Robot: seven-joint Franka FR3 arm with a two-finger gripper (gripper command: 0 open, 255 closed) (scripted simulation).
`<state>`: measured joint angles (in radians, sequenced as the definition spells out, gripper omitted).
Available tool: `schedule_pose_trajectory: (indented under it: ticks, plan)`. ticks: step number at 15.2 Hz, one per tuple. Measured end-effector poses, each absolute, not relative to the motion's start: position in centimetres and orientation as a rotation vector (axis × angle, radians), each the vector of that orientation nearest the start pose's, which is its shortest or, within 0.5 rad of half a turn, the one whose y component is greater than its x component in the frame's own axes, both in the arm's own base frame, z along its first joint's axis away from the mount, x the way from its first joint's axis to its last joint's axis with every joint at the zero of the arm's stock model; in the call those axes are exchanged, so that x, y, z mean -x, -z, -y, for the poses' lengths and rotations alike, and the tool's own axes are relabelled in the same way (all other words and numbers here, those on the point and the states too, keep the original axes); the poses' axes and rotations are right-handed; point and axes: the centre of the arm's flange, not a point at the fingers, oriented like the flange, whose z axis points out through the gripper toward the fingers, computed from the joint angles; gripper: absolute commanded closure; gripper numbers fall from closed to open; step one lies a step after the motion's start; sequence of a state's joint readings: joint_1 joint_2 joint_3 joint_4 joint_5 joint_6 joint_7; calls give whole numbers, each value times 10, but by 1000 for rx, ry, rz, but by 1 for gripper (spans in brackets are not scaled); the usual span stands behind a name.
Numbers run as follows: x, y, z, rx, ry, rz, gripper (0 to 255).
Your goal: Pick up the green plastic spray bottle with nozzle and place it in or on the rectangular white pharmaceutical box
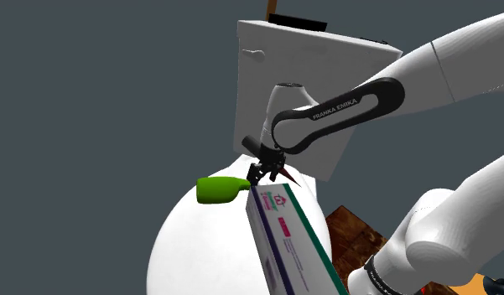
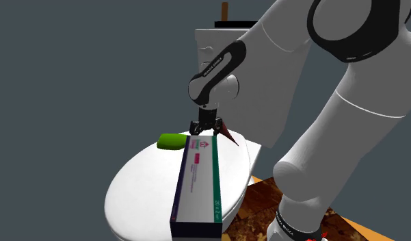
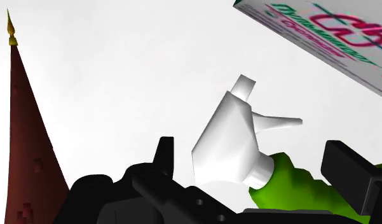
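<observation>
1. The green spray bottle (image 1: pixel 219 190) lies on its side on the white toilet lid (image 1: pixel 191 251), just beside the far end of the long box (image 1: pixel 288 239)
2. I think it is light and hard. Its smooth round body could roll or slip, so you will want a firm squeeze
3. Its white nozzle (image 3: pixel 237 137) is thin, with a little trigger sticking out (that looks like the part that breaks first). I would grab the neck, where the white cap meets the green, or the green body itself
4. The black fingers (image 3: pixel 163 153) are spread wide. The nozzle sits between them, but they don't touch it, so nothing is held
5. Your arm (image 1: pixel 342 107) comes in from the shoulder view's right, and the hand points down at the nozzle end of the bottle
6. A pointy dark red cone (image 3: pixel 27 146) sits close by the fingers, so take care not to bump it
</observation>
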<state>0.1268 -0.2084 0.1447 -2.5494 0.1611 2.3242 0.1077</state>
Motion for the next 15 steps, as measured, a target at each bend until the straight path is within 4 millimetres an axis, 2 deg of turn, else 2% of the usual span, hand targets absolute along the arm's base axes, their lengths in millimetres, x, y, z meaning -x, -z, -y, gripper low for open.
schedule_pose_trajectory:
  ticks: [3,8,9,15]
  plan:
    - [-417,-330,-119,3058,-50,75,0]
    - [-417,-328,-119,3058,-50,75,0]
    - [-417,-328,-119,3058,-50,75,255]
    - [-417,-328,-119,3058,-49,76,255]
